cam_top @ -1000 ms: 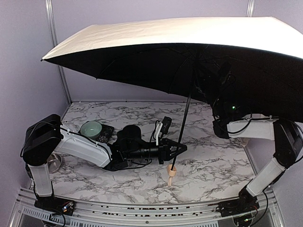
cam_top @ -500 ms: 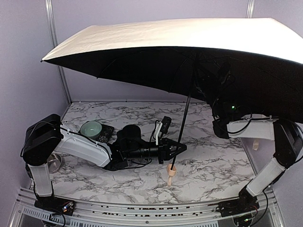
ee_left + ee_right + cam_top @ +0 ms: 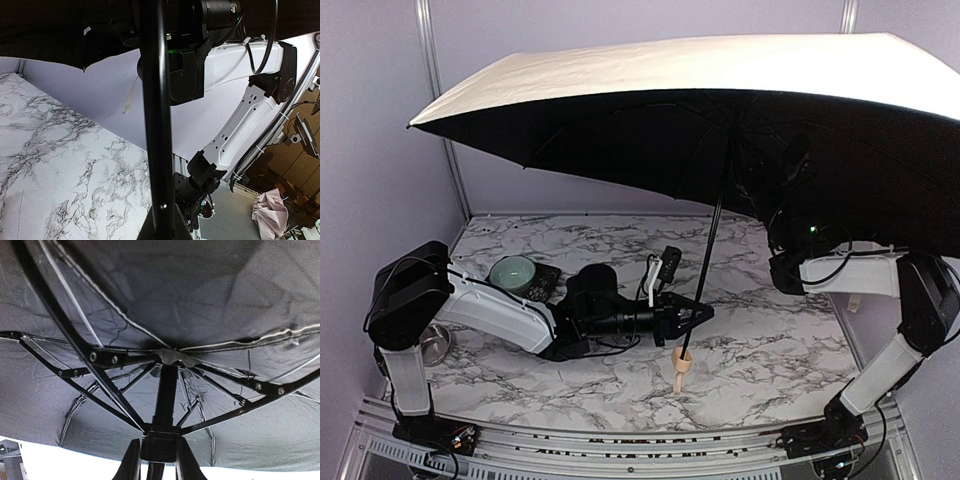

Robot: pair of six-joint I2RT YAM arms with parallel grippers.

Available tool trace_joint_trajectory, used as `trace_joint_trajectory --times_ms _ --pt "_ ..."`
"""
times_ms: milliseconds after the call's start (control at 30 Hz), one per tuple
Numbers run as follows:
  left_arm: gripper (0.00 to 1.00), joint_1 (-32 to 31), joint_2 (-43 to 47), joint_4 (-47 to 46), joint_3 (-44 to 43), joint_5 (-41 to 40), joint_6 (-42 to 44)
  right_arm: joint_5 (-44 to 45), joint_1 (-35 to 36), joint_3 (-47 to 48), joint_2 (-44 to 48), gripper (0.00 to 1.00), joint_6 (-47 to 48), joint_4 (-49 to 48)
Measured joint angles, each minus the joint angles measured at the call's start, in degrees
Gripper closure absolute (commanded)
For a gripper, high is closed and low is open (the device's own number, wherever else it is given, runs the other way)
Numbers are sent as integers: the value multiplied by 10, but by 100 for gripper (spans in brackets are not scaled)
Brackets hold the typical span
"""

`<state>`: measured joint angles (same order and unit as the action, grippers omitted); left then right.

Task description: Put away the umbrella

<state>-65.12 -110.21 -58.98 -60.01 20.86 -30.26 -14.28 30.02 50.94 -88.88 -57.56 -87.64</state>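
Umbrella (image 3: 720,90) stands open above my claws: left claw (image 3: 693,316) clamps its shaft (image 3: 710,255), right claw (image 3: 159,442) pinches the runner (image 3: 160,434).

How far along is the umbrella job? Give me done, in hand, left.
Done: none of the folding; the umbrella is fully spread.
In hand: the left gripper clamps the shaft just above the tan handle. The right gripper closes on the runner under the black lining, apparently to pull it down.
Left: collapse the canopy, shorten the shaft, stow it.
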Motion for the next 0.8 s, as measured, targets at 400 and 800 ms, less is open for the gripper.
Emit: trace_joint_trajectory --times_ms 400,800 --pt "100 0 4 2 2 7 2 -17 0 2 0 78 -16 1" --pt "100 1 6 2 2 12 2 -29 0 6 -1 100 -21 6"
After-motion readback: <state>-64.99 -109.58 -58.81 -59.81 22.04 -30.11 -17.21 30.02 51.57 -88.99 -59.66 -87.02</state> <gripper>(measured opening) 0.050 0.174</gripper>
